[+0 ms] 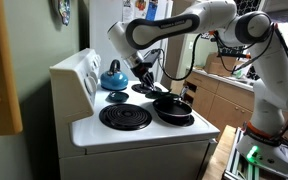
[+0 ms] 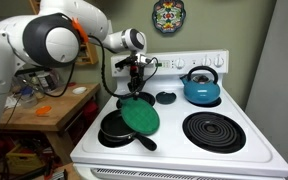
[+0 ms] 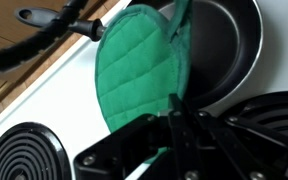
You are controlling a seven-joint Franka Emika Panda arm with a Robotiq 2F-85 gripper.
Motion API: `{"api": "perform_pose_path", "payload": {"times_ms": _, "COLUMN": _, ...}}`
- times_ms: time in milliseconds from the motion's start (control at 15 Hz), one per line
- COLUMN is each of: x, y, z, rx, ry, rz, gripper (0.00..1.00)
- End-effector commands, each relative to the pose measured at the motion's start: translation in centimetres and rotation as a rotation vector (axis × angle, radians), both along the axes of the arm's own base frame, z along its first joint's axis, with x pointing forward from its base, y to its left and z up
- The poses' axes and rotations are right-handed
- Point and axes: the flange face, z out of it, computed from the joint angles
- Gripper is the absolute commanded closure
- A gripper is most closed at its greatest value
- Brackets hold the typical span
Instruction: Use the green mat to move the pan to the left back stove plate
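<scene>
The green mat [image 2: 140,116] hangs from my gripper [image 2: 136,90] and droops over the black pan [image 2: 118,131], which sits on a front stove plate. In the wrist view the mat [image 3: 134,70] lies against the pan's rim [image 3: 229,50], and the pan's black handle [image 3: 59,20] points away at the upper left. My gripper [image 3: 179,125] is shut on the mat's edge. In an exterior view the gripper [image 1: 144,75] hovers behind the pan [image 1: 172,108]. The small back stove plate [image 2: 165,98] beside the gripper is bare.
A blue kettle [image 2: 199,88] stands on a back plate, also visible in an exterior view [image 1: 114,78]. A large coil plate [image 2: 216,130] is at the front. The raised control panel [image 2: 184,62] backs the stove. A wooden counter [image 2: 44,105] stands beside it.
</scene>
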Motion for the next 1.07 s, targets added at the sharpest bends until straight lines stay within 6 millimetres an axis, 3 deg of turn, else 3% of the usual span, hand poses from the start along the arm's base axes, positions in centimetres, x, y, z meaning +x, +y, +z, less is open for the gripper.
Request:
{"api": "perform_pose_path", "payload": {"times_ms": 0, "x": 0.5, "y": 0.8, "z": -1.7, "rx": 0.018, "ry": 0.001, "rz": -0.027, "gripper": 0.72}}
{"api": "perform_pose_path", "payload": {"times_ms": 133, "x": 0.5, "y": 1.1, "z": -2.3, "rx": 0.034, "ry": 0.011, "rz": -0.03, "gripper": 0.58}}
{"api": "perform_pose_path", "payload": {"times_ms": 267, "x": 0.4, "y": 1.3, "z": -2.8, "rx": 0.049, "ry": 0.031, "rz": -0.033, "gripper": 0.55}}
{"api": "perform_pose_path", "payload": {"times_ms": 333, "x": 0.4, "y": 1.4, "z": -3.1, "rx": 0.055, "ry": 0.047, "rz": -0.043, "gripper": 0.45}}
{"api": "perform_pose_path", "payload": {"times_ms": 400, "x": 0.3, "y": 1.4, "z": -3.4, "rx": 0.061, "ry": 0.058, "rz": -0.045, "gripper": 0.46}}
{"api": "perform_pose_path", "payload": {"times_ms": 533, "x": 0.2, "y": 1.4, "z": -3.2, "rx": 0.076, "ry": 0.058, "rz": -0.05, "gripper": 0.24}}
{"api": "perform_pose_path", "payload": {"times_ms": 733, "x": -0.1, "y": 0.8, "z": -1.6, "rx": 0.094, "ry": 0.048, "rz": 0.021, "gripper": 0.02}}
{"api": "perform_pose_path", "payload": {"times_ms": 1000, "x": -0.7, "y": 0.1, "z": 0.0, "rx": 0.175, "ry": 0.069, "rz": 0.24, "gripper": 0.0}}
